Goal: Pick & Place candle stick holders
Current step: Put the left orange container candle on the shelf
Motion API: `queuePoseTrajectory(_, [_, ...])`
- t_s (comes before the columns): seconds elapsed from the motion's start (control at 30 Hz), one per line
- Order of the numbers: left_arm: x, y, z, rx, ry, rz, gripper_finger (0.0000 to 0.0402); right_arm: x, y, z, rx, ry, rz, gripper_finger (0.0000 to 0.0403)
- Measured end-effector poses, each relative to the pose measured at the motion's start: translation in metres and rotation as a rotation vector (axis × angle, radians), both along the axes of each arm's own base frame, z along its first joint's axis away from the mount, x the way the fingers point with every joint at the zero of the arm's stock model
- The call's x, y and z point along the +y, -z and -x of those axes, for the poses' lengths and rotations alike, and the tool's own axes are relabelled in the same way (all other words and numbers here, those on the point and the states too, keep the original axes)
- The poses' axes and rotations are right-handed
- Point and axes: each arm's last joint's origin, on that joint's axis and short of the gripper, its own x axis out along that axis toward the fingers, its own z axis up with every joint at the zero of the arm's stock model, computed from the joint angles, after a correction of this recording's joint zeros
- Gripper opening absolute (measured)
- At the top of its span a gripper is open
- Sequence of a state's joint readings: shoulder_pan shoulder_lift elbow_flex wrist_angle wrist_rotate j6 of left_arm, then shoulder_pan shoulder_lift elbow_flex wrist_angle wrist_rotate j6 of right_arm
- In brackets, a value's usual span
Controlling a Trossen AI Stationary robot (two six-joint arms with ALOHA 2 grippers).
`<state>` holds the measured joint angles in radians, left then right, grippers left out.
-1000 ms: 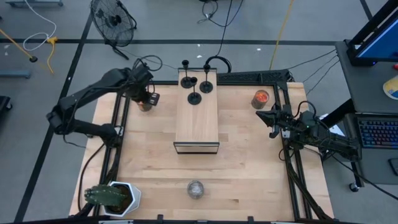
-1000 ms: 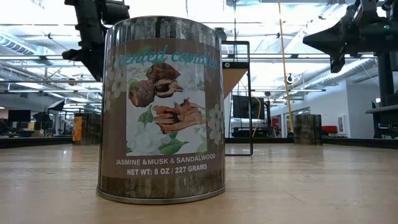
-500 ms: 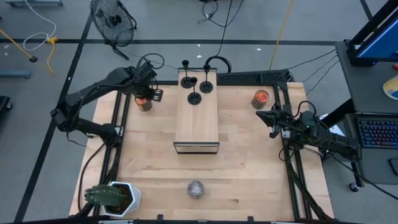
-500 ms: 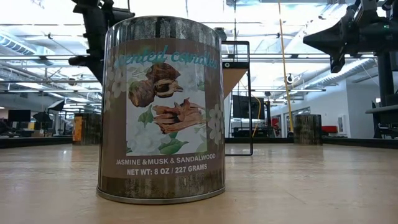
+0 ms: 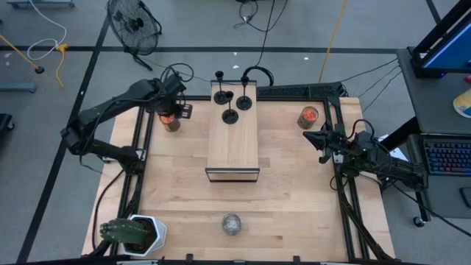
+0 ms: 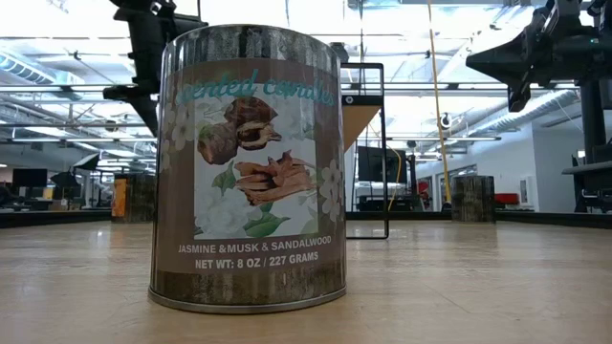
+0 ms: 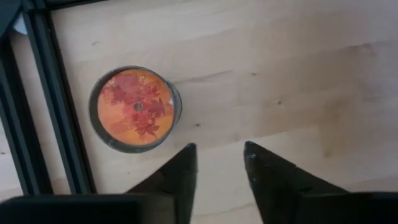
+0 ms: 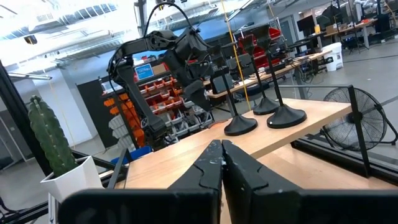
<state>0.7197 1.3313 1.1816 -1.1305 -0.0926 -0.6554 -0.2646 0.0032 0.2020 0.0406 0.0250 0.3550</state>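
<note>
1. Standing at the worktop's point(image 5: 294, 191) near left corner is a white planter point(image 5: 151, 232) with a green cactus point(image 5: 118, 231); the right wrist view shows the same cactus and pot off to one side.
2. Hovering over the far left corner, the left tool point(image 5: 176, 110) hangs above a brownish jar with an orange top point(image 5: 169, 120). The left wrist view looks straight down: its two dark fingers point(image 7: 180, 171) are spread with a clear gap and hold nothing, and the jar point(image 7: 134, 109) sits on bare wood just beside them, next to the black frame rail point(image 7: 43, 112).
3. In the middle a long wooden box point(image 5: 232, 136) runs from the far edge toward the centre. The three candle stick holders point(image 5: 230, 116) stand upright at its far end, close together, each a black disc with a thin stem; the right wrist view shows them in a row on the raised board point(image 8: 273, 115).
4. Near the front edge stands a candle tin with a silvery-grey top point(image 5: 231, 224).
5. A second orange-topped jar point(image 5: 307, 116) stands at the far right.
6. The right tool point(image 5: 322, 141) waits just nearer than that jar, by the right frame, its fingers point(image 8: 214, 162) pressed together and empty.
7. In the low view the same labelled candle tin point(image 6: 251, 167) fills the foreground.
</note>
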Motion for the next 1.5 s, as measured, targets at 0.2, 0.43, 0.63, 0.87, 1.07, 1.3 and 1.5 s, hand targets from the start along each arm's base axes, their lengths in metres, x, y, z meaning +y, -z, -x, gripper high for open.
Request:
queuePoseTrajectory(0.2, [0.008, 0.012, -0.008, 0.049, -0.005, 0.005, 0.0222, 0.000, 0.000, 0.000, 0.001, -0.001, 0.000, 0.0000])
queuePoseTrajectory(0.43, [0.013, 0.021, -0.014, 0.093, 0.045, 0.012, 0.0273, 0.000, 0.000, 0.000, 0.000, -0.001, 0.000, 0.0000])
queuePoseTrajectory(0.63, [0.013, 0.023, -0.013, 0.130, 0.019, 0.013, 0.0281, 0.000, 0.000, 0.000, 0.001, 0.000, -0.001, 0.0000])
queuePoseTrajectory(0.87, [0.013, 0.024, -0.012, 0.117, -0.020, 0.028, 0.0260, 0.000, 0.000, 0.000, 0.001, 0.000, 0.000, 0.0000])
queuePoseTrajectory(1.07, [0.008, 0.046, -0.008, 0.141, -0.033, 0.070, 0.0240, 0.000, 0.000, 0.000, 0.001, 0.000, -0.001, 0.0000])
queuePoseTrajectory(1.3, [0.009, 0.057, -0.005, 0.123, -0.071, 0.098, 0.0241, 0.000, 0.000, 0.000, 0.001, 0.000, -0.001, 0.0000])
queuePoseTrajectory(1.5, [0.006, 0.066, -0.004, 0.128, -0.057, 0.113, 0.0241, 0.000, 0.000, 0.000, -0.001, -0.001, -0.005, 0.0000])
